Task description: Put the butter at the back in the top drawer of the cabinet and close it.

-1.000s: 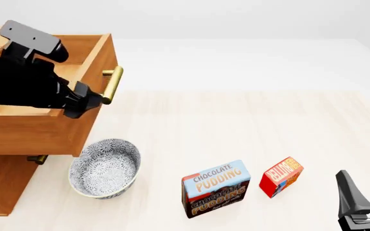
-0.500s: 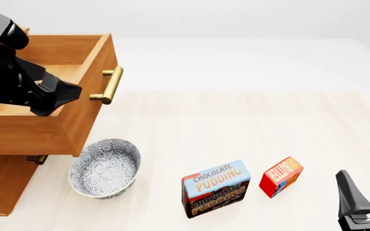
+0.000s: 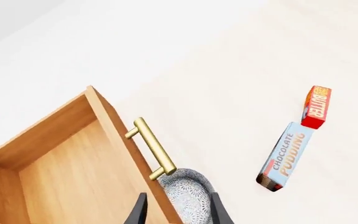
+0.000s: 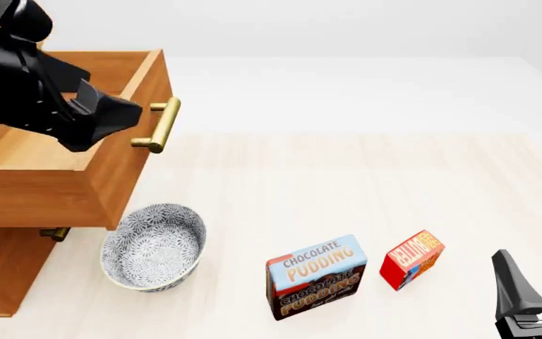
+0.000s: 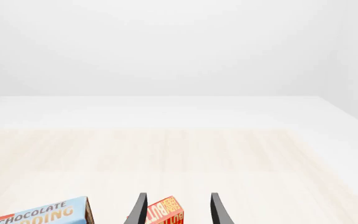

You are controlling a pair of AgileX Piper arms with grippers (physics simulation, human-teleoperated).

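Observation:
The butter (image 4: 412, 258), a small red and orange box, lies on the table at the front right, next to the pudding box. It also shows in the wrist views: butter (image 5: 165, 213), butter (image 3: 318, 106). The cabinet (image 4: 8, 275) stands at the left with its top drawer (image 4: 54, 191) pulled out and its brass handle (image 4: 163, 126) free. My left gripper (image 4: 130, 113) hovers open over the drawer's front corner, holding nothing; left gripper (image 3: 177, 213). My right gripper (image 4: 539, 286) stands open at the front right, apart from the butter.
A blue-and-brown chocolate pudding box (image 4: 316, 277) stands just left of the butter. A patterned bowl (image 4: 153, 246) sits below the open drawer's front. A lower drawer's handle (image 4: 54, 233) pokes out under the open drawer.
My left gripper drew back from beside the handle, then rose and swung right above the drawer's front corner. Drawer, boxes, bowl and right arm have not moved.

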